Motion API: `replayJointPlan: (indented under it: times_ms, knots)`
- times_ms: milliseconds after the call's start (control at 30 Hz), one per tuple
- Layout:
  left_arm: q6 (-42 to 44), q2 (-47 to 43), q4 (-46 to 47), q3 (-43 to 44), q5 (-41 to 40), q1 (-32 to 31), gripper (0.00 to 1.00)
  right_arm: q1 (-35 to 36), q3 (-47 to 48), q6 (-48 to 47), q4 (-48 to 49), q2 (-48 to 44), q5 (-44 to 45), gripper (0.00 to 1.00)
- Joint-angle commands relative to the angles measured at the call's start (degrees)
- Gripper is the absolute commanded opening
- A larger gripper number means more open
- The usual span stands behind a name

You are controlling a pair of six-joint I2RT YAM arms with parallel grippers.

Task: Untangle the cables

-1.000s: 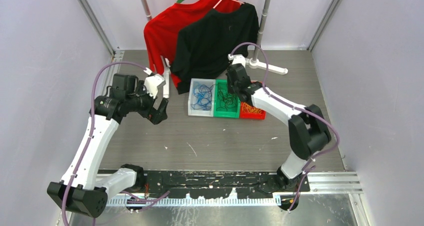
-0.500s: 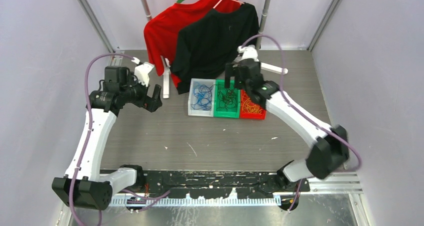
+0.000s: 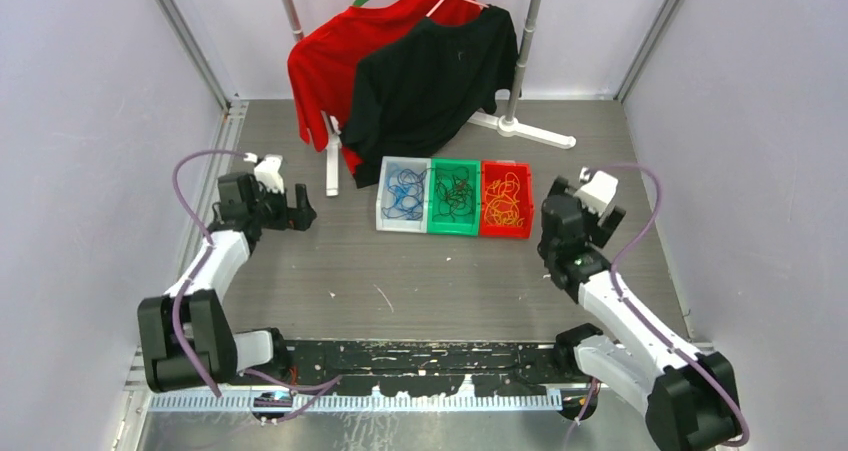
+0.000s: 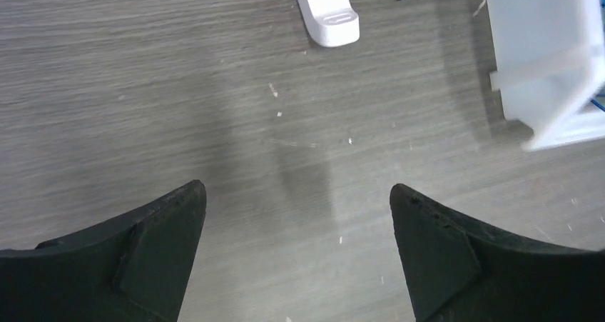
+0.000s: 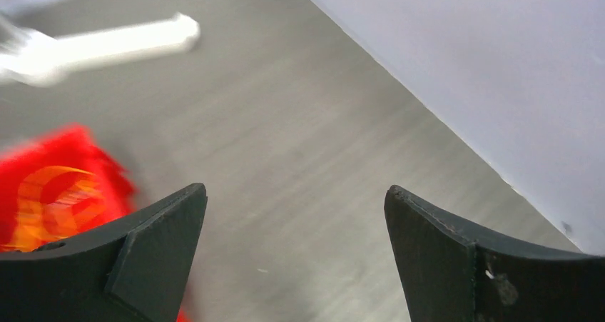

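— While both arms sit low over the table [image 3: 450, 281], where are the cables?

— Sorted by colour into three small bins, side by side in a row at mid-table, in front of the hanging shirts. The blue cables [image 3: 404, 191] lie bundled in the clear bin [image 3: 383, 214] on the left. The dark cables [image 3: 456, 193] are in the green bin [image 3: 452, 229] in the middle, and the yellow-orange cables [image 3: 505, 199] in the red bin [image 3: 503, 233] on the right. Each bundle loops over itself; I cannot tell how tightly they are knotted.

— Is either gripper on them?

— No. The left gripper [image 3: 296, 213] hovers over bare table left of the clear bin, well apart from the blue cables. Its wrist view shows two black fingers spread wide with nothing between them. That view also shows the bin's corner at the right edge and a white foot [image 4: 328, 11] of the clothes rack [image 3: 527, 41] ahead.

— And the right one?

— The right gripper [image 3: 586, 202] is just right of the red bin, pointing toward the right wall [image 5: 499, 65]. Its fingers are parted wide too and hold nothing. Its wrist view is blurred, with the red bin and an orange smear at the left edge.

— What hangs behind?

— A red shirt [image 3: 320, 61] and a black shirt [image 3: 430, 71], the black one overlapping the red.
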Motion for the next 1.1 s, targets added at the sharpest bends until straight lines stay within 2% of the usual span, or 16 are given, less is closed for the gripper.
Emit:
replayJointPlan:
  times_ms: [0,133,267,333,433,467,533,567,633,667,700,733,800,900,1067]
  knots:
    - [-6.33,3.72,30.99,-7.92,3.16,0.01,1.0,-2.78,-11.24,-7.07,24.33,-0.18,11.97,1.0]
    - [-8.11,10.41,43.32,-12.03,0.43,-0.03,1.0,-7.98,-14.85,-0.81,29.14,6.52,11.97,1.0]
    - [-9.18,14.56,52.29,-15.46,-1.28,-0.18,1.0,-11.41,-16.5,-0.82,37.33,13.7,7.6,1.0]
    - [-9.61,16.45,61.65,-19.04,-1.2,-0.37,1.0,-13.02,-16.91,0.54,40.61,16.62,4.85,1.0]
    - [-7.69,15.09,63.89,-22.35,-3.75,-2.14,1.0,-14.19,-16.57,1.66,47.16,23.47,2.26,1.0]
    - [-7.01,15.92,68.18,-23.98,-4.73,-2.78,0.99,-14.33,-16.54,1.71,49.6,25.67,1.17,1.0]
    - [-7.85,21.16,82.99,-28.04,-6.8,-3.58,0.99,-14.36,-16.53,-2.73,56.48,30.19,-3.14,1.0]
    - [-8.18,22.09,85.06,-28.92,-6.95,-3.58,0.99,-14.33,-16.48,-4.71,57.69,31.01,-6.91,1.0]
    - [-7.0,18.79,77.8,-27.91,-7.35,-4.18,1.0,-14.28,-17.65,-8.42,61.13,32.46,-19.95,1.0]
    - [-6.45,18.5,74.06,-26.24,-7.9,-4.71,1.0,-13.95,-18.9,-10.56,66.58,36.16,-23.35,1.0]
    - [-6.11,19.12,71.26,-24.26,-8.75,-5.27,0.99,-12.95,-20.12,-13.6,74.71,40.22,-22.98,1.0]
    - [-5.66,19.55,68.31,-22.13,-9.33,-5.98,1.0,-11.85,-20.13,-14.67,75.28,40.25,-22.11,1.0]
    - [-4.98,18.09,62.15,-20.3,-9.56,-6.38,1.0,-12.4,-17.66,-12.67,66.7,37.66,-22.9,1.0]
    - [-5.31,18.98,65.97,-21.27,-10.01,-6.49,1.0,-14.69,-14.55,-10.56,59.97,37.36,-24.66,1.0]
    - [-5.26,18.77,64.94,-21.01,-10.15,-6.48,1.0,-15.33,-14.69,-10.21,59.1,36.77,-25.13,1.0]
